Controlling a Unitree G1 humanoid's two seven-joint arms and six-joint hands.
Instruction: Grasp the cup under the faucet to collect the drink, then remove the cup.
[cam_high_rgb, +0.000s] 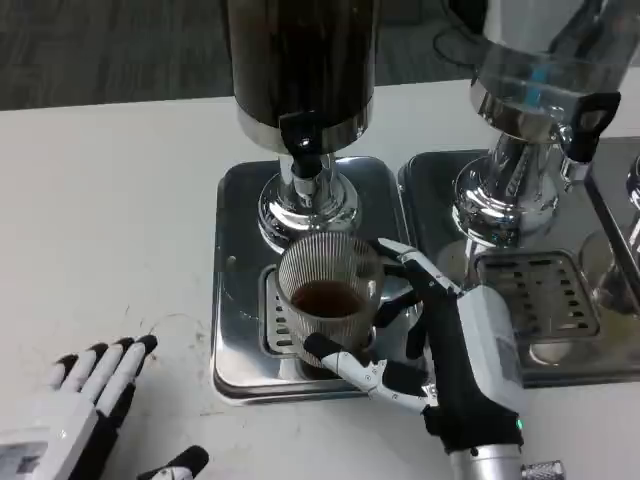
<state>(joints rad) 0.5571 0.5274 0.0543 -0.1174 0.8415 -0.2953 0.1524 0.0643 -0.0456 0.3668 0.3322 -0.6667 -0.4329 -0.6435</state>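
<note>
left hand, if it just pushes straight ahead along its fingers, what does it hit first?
Probably the near left edge of the steel drip tray. The left hand lies open on the table, fingers aimed up and rightward; only bare table lies between. Depth is hard to judge.

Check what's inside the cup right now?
The ribbed glass cup holds dark liquid, filling its lower part. The right hand grips it above the drip tray; the cup's base is covered.

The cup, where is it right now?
In the head view the cup is held centre frame above the left dispenser's drip tray, below the dark dispenser's faucet, with the right hand wrapped around it.
</note>
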